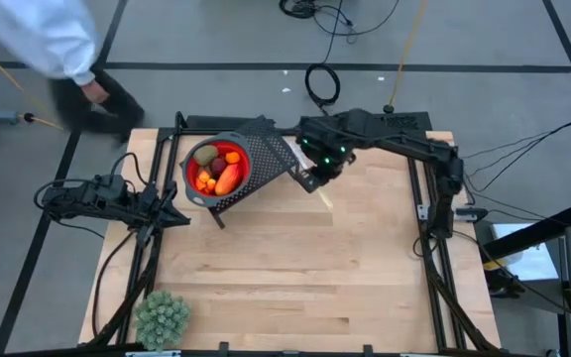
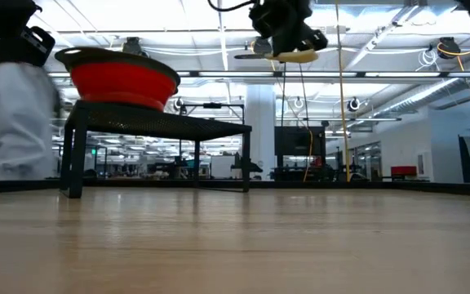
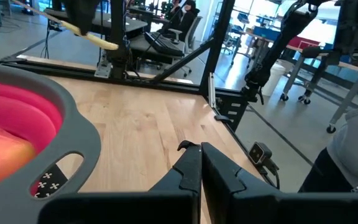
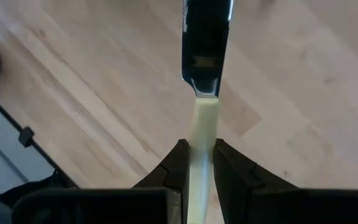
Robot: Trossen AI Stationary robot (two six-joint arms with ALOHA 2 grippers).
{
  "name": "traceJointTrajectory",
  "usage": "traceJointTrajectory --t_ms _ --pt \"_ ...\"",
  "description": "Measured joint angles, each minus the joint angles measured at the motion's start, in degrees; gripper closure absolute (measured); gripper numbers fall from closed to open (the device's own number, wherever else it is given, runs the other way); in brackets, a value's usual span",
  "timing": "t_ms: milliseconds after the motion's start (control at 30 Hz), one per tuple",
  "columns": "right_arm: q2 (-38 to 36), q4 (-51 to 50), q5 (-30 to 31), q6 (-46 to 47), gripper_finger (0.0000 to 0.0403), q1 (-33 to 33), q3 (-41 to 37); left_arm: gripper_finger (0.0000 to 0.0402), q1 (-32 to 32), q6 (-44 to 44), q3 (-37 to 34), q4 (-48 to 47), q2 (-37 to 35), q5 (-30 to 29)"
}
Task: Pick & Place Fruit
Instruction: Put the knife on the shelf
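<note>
Most fruit (image 1: 216, 169) sits in the red bowl (image 1: 251, 171) on the black stand (image 1: 276, 149). My right gripper (image 4: 197, 158) pinches the pale yellow handle of a dark-bladed knife high above the tabletop (image 1: 295, 268), near the bowl. My left gripper (image 3: 201, 163) waits clenched and empty beside the bowl.

Matt pale wood table (image 1: 295, 268), glossy red bowl (image 2: 125, 82), black mesh metal stand (image 2: 161, 124).
</note>
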Motion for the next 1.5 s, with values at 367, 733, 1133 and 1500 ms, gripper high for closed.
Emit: traceJointTrajectory --t_ms 367,733,1133,1500 --pt "6.84 0.88 -0.04 -6.57 0.0361 -4.96 9.95 0.0394 0.02 0.00 0.00 -0.07 0.00 0.00" --pt "6.90 8.67 -0.07 -8.81 0.0361 -7.53 9.98 0.0394 0.00 -0.53 0.00 1.23 0.00 -1.38" --pt "6.87 11.44 8.96 -12.78 0.0357 -3.71 9.98 0.0394 0.00 -4.84 -0.02 15.12 2.49 -7.00" --pt "6.86 24.85 18.38 -12.64 0.0358 -1.61 9.96 0.0394 -0.01 -9.50 -0.02 20.45 13.50 -4.81"
